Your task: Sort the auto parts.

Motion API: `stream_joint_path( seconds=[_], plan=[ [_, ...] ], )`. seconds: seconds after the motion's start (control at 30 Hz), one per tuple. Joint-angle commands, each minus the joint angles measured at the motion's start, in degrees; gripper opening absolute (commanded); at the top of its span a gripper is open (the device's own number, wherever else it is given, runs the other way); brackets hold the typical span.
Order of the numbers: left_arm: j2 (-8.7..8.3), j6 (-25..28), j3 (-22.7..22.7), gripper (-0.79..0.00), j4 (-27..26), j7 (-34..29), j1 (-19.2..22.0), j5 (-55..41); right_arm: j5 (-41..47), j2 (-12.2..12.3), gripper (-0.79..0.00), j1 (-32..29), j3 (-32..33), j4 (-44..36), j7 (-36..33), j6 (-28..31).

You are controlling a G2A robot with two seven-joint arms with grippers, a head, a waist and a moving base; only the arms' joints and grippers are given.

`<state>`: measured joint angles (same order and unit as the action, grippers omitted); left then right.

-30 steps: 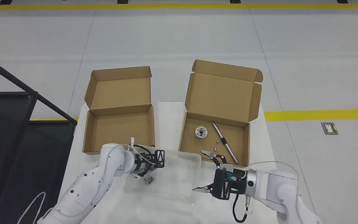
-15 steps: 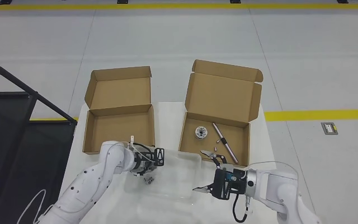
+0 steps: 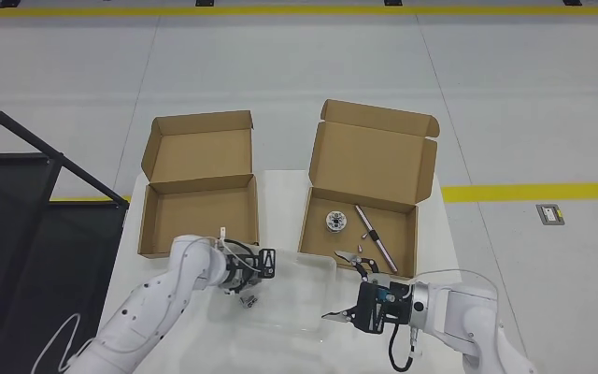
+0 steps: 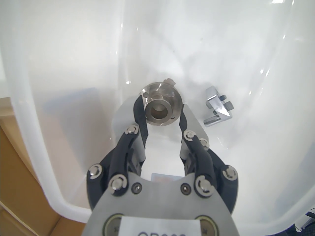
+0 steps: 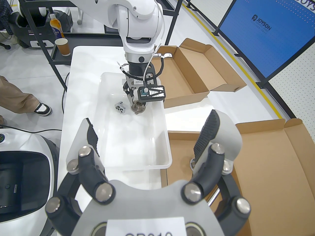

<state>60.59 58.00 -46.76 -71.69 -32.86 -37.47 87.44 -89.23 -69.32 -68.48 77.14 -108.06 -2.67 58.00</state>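
A clear plastic tray (image 3: 318, 261) lies on the white table in front of two open cardboard boxes. In it stand a round flanged metal hub (image 4: 160, 108) and, just beside it, a small silver bracket (image 4: 217, 110). My left gripper (image 4: 161, 105) points down into the tray, its fingers half open over the hub. The right wrist view shows this from farther off: left gripper (image 5: 136, 101), hub (image 5: 138, 109), bracket (image 5: 120, 107). My right gripper (image 5: 152, 121) hangs wide open and holds nothing, above the tray's corner next to the right box (image 3: 402, 224).
The right box holds a small round part (image 3: 334, 221) and a thin metal rod (image 3: 374, 238). The left box (image 3: 199, 217) has a bare floor. A black rack (image 5: 56, 57) with a paper cup (image 5: 61, 46) stands off the table's left end.
The left gripper has shifted only slightly over the hub. The right arm has kept still.
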Motion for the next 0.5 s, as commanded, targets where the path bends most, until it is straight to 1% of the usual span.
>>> stream_joint_path(
  seconds=[0.0,0.13,0.3,0.37,0.4,0.43,0.47],
  plan=[
    [0.14,0.00,0.38,-0.489,0.40,0.34,0.28,0.12,0.00,0.00,0.000,0.00,0.01,0.00,-0.01,0.00],
    [0.42,0.00,1.16,-0.477,1.20,0.75,0.83,0.21,0.00,0.00,0.000,0.00,0.01,0.00,-0.01,0.00],
    [0.68,0.00,2.09,-0.517,1.97,1.09,1.42,0.63,0.00,0.00,0.000,0.00,0.01,0.00,-0.01,0.00],
    [0.76,0.00,2.43,-0.548,2.29,1.39,1.62,0.51,0.00,0.00,0.000,0.00,0.01,0.00,-0.01,0.00],
    [0.79,0.00,2.65,-0.643,2.36,1.45,1.73,0.55,0.00,0.00,0.000,0.00,0.01,0.00,-0.01,0.00],
    [0.80,0.00,2.79,-0.705,2.46,1.54,1.80,0.54,0.00,0.00,0.000,0.00,0.01,0.00,-0.01,0.00],
    [0.80,0.00,2.96,-0.785,2.46,1.56,1.88,0.61,0.00,0.00,0.000,0.00,0.01,0.00,-0.01,0.00]
  ],
)
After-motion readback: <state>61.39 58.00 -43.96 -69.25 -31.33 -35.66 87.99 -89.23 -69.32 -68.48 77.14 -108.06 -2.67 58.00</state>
